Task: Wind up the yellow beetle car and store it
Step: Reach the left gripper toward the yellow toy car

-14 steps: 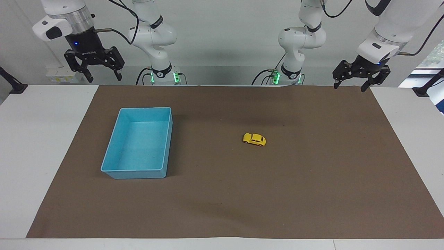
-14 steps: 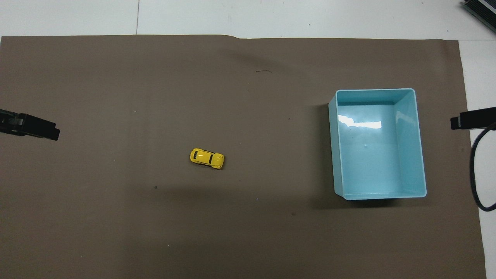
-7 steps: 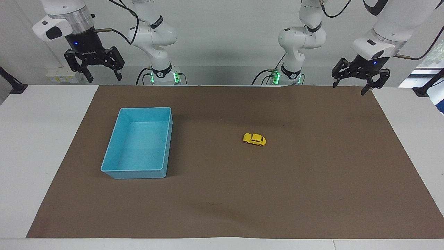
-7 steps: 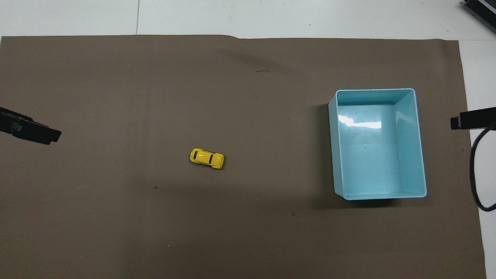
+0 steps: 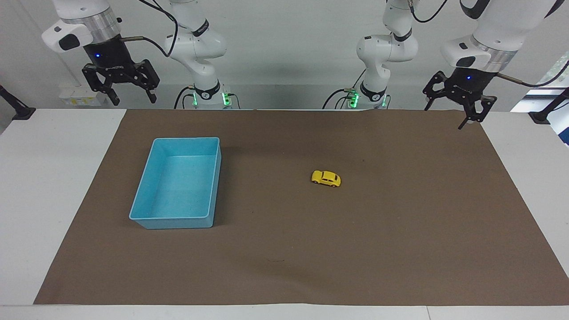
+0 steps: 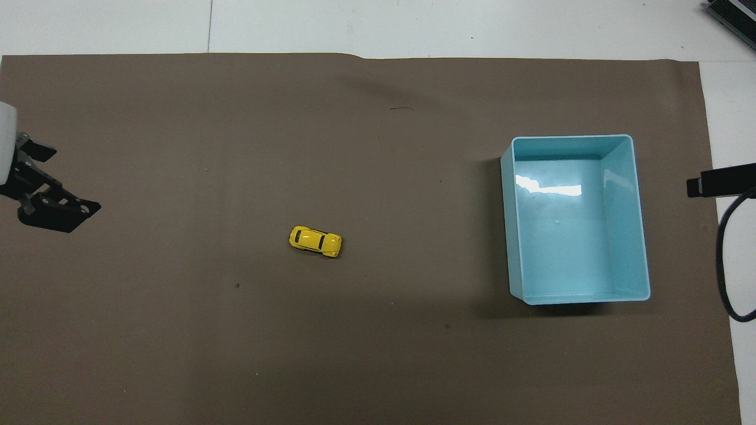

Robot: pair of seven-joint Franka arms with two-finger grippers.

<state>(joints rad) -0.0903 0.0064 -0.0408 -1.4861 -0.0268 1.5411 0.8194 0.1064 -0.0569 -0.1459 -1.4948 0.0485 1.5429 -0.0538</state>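
A white table (image 5: 53,186) carries a wide brown paper mat (image 5: 400,249). Toward the right arm's end of the mat stands an open, light blue rectangular plastic bin (image 5: 212,186). Both arms are raised: the left gripper (image 5: 445,116) hangs with jaws apart over the mat's left side, and the right gripper (image 5: 132,95) hangs with jaws apart, holding nothing. The tiny bright yellow beetle car (image 5: 326,178) sits on its wheels mid-mat, well apart from the bin.

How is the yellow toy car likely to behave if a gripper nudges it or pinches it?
The yellow beetle car stands on its wheels on the brown mat, so a nudge probably rolls it. Its glossy, rounded body may slip from a pinch. Being tiny, it is likely light.
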